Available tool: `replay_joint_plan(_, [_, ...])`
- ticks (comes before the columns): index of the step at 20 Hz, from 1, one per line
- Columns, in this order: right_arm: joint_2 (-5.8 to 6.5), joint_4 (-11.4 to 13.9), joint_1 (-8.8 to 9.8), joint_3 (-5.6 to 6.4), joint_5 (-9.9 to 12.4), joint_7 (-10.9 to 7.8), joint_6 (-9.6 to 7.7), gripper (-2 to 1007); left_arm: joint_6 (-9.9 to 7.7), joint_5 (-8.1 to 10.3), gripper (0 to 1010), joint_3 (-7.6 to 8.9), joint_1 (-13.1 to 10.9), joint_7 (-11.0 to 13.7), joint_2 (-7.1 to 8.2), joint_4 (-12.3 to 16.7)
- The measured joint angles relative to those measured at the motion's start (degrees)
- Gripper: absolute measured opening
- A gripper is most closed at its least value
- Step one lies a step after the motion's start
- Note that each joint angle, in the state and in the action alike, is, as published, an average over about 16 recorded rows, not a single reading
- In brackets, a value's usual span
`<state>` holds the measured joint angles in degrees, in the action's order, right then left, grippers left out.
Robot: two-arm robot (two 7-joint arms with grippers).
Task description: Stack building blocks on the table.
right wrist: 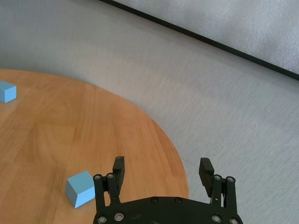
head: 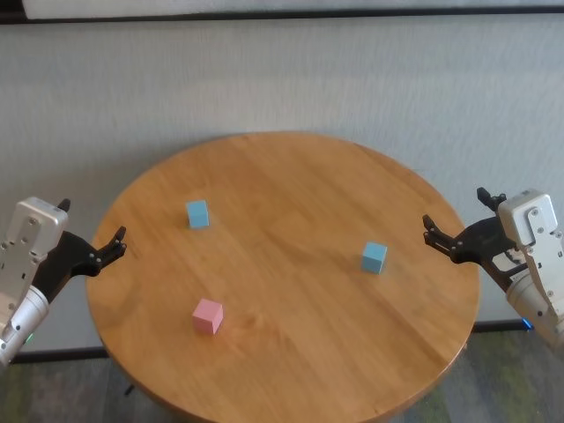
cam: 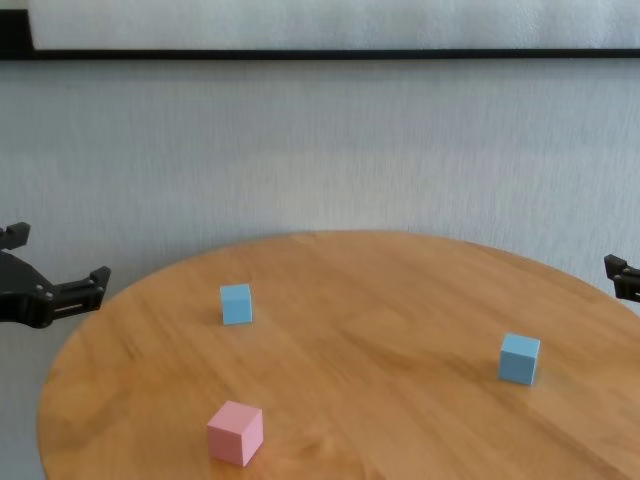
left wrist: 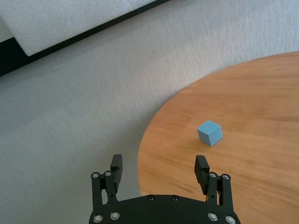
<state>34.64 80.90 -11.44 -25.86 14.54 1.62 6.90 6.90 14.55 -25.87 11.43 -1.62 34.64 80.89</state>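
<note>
Blocks first: we count three cubes on the round wooden bench [head: 291,185], all lying singly and well apart, nothing stacked yet. One light blue block [head: 197,213] sits toward the bench's left edge, a bit on the far side; the second light blue block [head: 374,257] sits toward the right edge; the pink block [head: 208,315] sits toward the near edge, left of centre. We read this as the start layout: pieces scattered flat on one face each, so any of them can serve as base, and we judge the task barely begun. Left end effector [head: 115,243] hovers just off the left edge, fingers spread wide and holding nothing; the left wrist view shows its two fingers [left wrist: 117,166] parted with the nearer blue block [left wrist: 209,132] ahead of them on the wood. Right end effector [head: 433,234] hangs at the right edge, also spread wide and empty; its wrist view shows the right blue block [right wrist: 81,188] just beside one finger [right wrist: 118,167], not touching, and the other blue block [right wrist: 7,91] far across the bench. Both arms sit outboard, which we take as a ready pose keeping the top clear for the cameras. Around: grey textured floor [head: 282,79], a pale wall with a dark baseboard [cam: 320,55] beyond. Nothing lies between either end effector and its nearest block; no obstruction that we can see.
</note>
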Motion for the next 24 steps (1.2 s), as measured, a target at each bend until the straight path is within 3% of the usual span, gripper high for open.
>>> replay_joint_plan(24, [0.00, 0.0, 0.00, 0.00, 0.0, 0.00, 0.00, 1005, 0.00, 0.00, 1000, 0.00, 0.0, 0.0, 0.00, 0.0])
